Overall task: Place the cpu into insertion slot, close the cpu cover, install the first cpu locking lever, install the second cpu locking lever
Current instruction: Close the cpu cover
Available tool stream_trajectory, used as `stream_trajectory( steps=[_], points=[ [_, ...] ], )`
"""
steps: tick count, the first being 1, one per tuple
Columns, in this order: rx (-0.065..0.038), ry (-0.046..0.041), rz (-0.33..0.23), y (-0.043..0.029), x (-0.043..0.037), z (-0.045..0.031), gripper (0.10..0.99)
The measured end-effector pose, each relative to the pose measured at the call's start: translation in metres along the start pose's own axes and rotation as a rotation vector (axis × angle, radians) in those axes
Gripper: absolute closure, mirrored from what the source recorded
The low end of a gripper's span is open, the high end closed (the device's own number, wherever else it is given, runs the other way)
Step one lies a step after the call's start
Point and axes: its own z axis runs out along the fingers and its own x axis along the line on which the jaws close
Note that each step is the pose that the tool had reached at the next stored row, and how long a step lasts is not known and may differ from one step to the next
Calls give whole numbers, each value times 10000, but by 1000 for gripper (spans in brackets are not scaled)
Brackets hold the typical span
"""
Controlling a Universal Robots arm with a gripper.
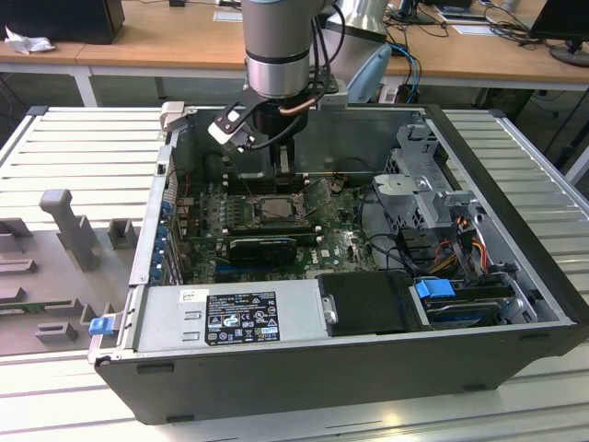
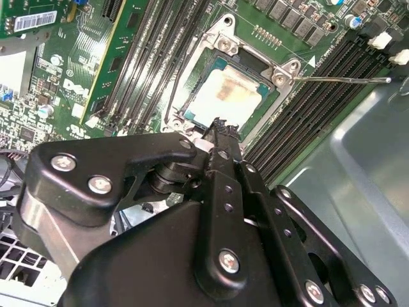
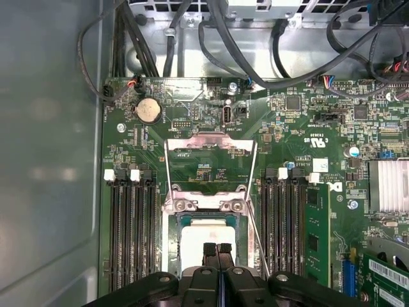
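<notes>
Silvery-beige cpu sits in its socket, the cpu cover swung open beyond it. The arm points straight down. The gripper hangs over the cpu's edge, jaws pressed together, gripping nothing.

This looks like a robotics lab or an engineering workshop. An open desktop computer case lies on a worktop made of ribbed aluminium profiles, with grey plastic fixtures beside it and an industrial robot arm reaching into it from above. Behind stand long wooden office desks carrying loose cables.
</notes>
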Motion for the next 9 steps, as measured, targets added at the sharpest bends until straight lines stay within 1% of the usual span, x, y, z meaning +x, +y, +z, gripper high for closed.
stream_trajectory(
  steps=[9],
  points=[
    [0, -6, 0, 2, 0, -28, 980]
  ],
)
